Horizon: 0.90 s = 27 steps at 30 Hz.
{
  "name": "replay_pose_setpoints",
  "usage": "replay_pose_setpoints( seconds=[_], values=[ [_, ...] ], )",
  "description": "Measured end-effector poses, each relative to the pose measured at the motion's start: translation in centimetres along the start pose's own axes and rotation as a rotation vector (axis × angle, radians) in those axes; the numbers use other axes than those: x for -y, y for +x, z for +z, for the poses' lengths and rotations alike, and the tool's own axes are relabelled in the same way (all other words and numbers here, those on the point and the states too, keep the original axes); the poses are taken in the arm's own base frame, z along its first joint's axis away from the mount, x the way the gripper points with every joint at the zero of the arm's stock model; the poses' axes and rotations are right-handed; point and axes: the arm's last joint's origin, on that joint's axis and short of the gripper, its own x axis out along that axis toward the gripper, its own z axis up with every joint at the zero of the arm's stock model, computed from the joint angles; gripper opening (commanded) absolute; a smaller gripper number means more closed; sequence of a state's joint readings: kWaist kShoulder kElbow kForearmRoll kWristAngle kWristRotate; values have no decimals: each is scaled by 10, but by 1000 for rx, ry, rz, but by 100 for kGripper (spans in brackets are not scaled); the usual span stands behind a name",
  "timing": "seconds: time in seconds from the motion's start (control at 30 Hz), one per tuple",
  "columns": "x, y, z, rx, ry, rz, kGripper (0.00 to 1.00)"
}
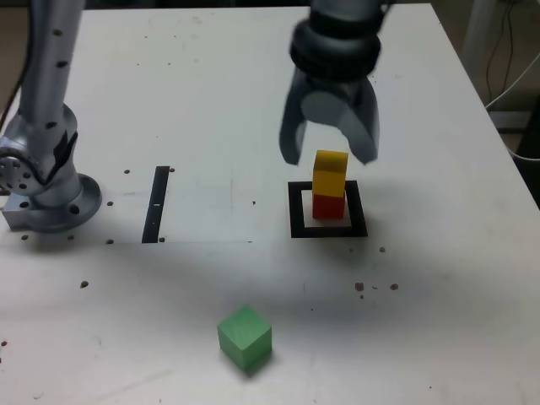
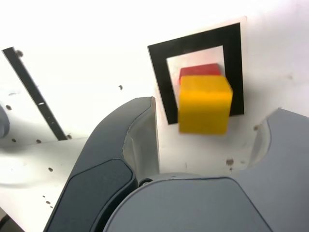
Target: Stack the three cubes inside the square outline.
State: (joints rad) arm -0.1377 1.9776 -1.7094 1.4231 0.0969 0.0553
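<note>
Still loose toward the exterior view's left and near edge: green cube (image 1: 245,337), well apart from the rest. Already stacked inside the square outline (image 1: 328,229): yellow cube (image 1: 330,172) on red cube (image 1: 329,205). Two of three done. Just above, pointing down: gripper (image 1: 329,153), jaws spread apart, holding nothing.

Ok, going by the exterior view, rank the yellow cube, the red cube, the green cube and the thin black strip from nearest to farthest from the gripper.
1. Yellow cube: just below the open gripper, on top of the stack.
2. Red cube: under the yellow one, inside the square outline.
3 and 4. Thin black strip, toward the exterior view's left, and green cube, alone near the front edge: too close to call.
</note>
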Motion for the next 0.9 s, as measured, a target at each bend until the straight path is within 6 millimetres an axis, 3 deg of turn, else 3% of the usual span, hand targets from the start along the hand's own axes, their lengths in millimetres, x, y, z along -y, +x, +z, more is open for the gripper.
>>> replay_pose_setpoints(
  seconds=[0.13, 0.37, 0.53, 0.77, 0.9],
  values=[
    [20, -12, -18, 25, -35, 15, 99],
    [73, 7, -39, -81, -111, -17, 99],
    [113, 9, -56, -58, -149, -20, 99],
    [151, 5, -68, 39, -262, -62, 99],
    [160, 5, -71, 16, -370, -103, 99]
  ],
)
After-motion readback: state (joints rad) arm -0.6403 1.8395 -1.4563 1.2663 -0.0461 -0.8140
